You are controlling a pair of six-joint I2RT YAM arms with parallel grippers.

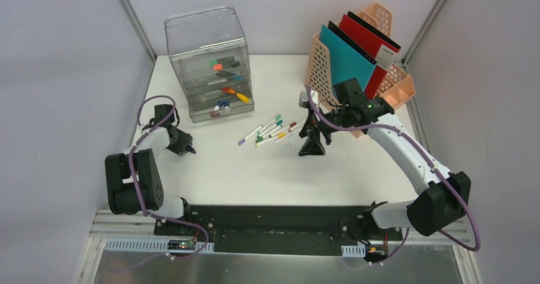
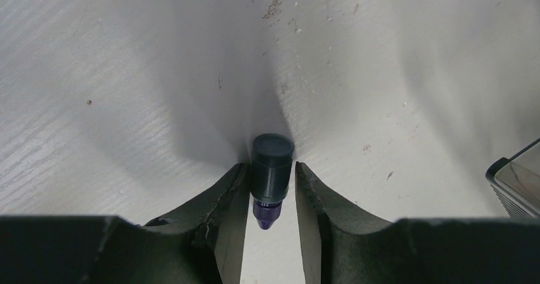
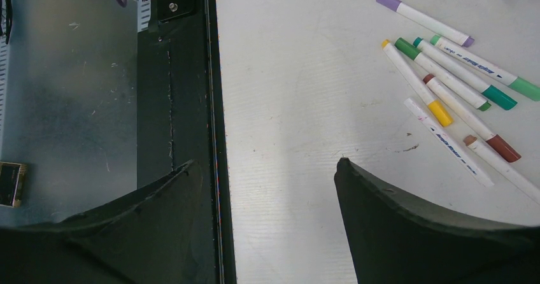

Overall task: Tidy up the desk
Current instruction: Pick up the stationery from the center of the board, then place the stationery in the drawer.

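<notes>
The white desk (image 1: 255, 176) holds a loose bunch of white markers (image 1: 270, 131) with coloured caps near its middle; they also show in the right wrist view (image 3: 446, 99). My left gripper (image 1: 184, 145) is at the left side of the desk, low over the surface. In the left wrist view it (image 2: 269, 165) is part open around a short dark marker (image 2: 272, 160) with a purple tip, between the fingertips. My right gripper (image 1: 312, 149) hangs just right of the markers. In the right wrist view it (image 3: 266, 163) is open wide and empty.
A clear plastic drawer unit (image 1: 210, 61) with markers inside stands at the back left. A peach file rack (image 1: 318, 67) with teal and red folders stands at the back right. The black rail (image 1: 267, 220) runs along the near edge. Grey walls close three sides.
</notes>
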